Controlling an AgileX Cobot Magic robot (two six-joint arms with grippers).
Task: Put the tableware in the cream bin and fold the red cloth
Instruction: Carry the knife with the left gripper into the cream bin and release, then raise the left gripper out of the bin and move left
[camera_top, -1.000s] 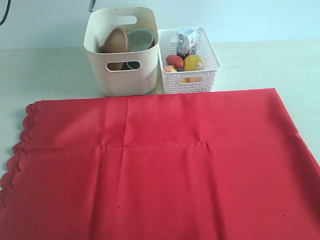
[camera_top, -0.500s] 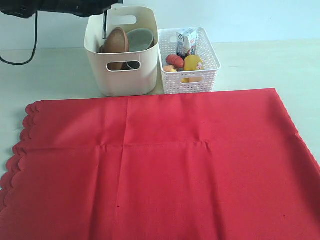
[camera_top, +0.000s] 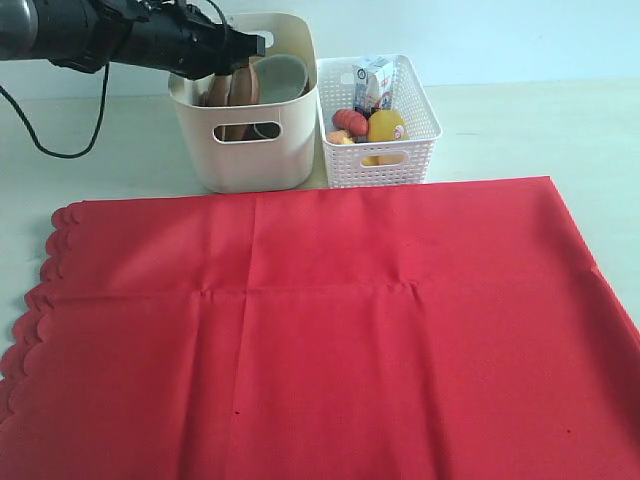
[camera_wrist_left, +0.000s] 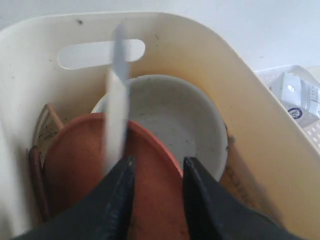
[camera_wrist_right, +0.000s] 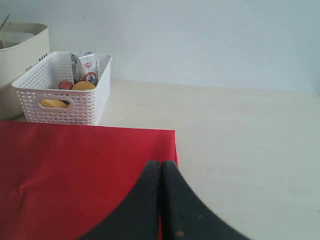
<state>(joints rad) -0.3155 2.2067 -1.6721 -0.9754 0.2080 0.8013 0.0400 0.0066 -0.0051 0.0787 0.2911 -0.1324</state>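
The knife is inside the cream bin. It shows only as a pale blurred strip, standing steeply in front of the bowl and the brown plate, which lean on edge in the same bin. Its long axis runs straight on from the fingertips toward the bin wall with the oval handle hole. Its near end lies at the tip of one finger, not in the gap between the two.

The left gripper reaches in over the bin's rim with its fingers spread apart and nothing clamped between them, so the knife looks let go. Whether it has settled the blur does not let me say.

In front of the bin the red cloth lies flat and unfolded. Folding looks like the step left to do.

The right gripper, fingers pressed together and empty, hangs over the cloth's edge past the white basket beside the bin. It is the nearer arm to that corner of the cloth.
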